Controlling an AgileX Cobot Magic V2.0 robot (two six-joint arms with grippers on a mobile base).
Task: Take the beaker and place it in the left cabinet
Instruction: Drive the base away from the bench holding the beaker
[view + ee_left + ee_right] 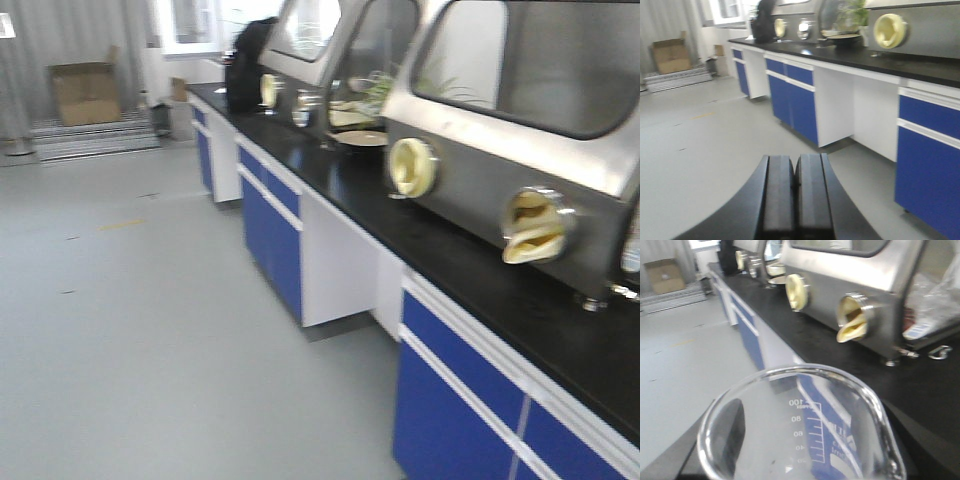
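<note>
Leftmost, a cardboard box (87,92) is noted by the far wall, blurred. The left gripper (795,167) is seen with its pads pressed together and nothing between them; its base is cut off at the frame edge. Blue-fronted bench cupboards (272,235) are ranged under a black countertop (450,260), where steel glove boxes (520,130) with yellow ports stand. Rightward, the beaker (810,425) is held close by the right gripper (820,452), with floor and bench behind. Its base is cropped, and dark fingers (732,432) are only partly made out through the glass.
</note>
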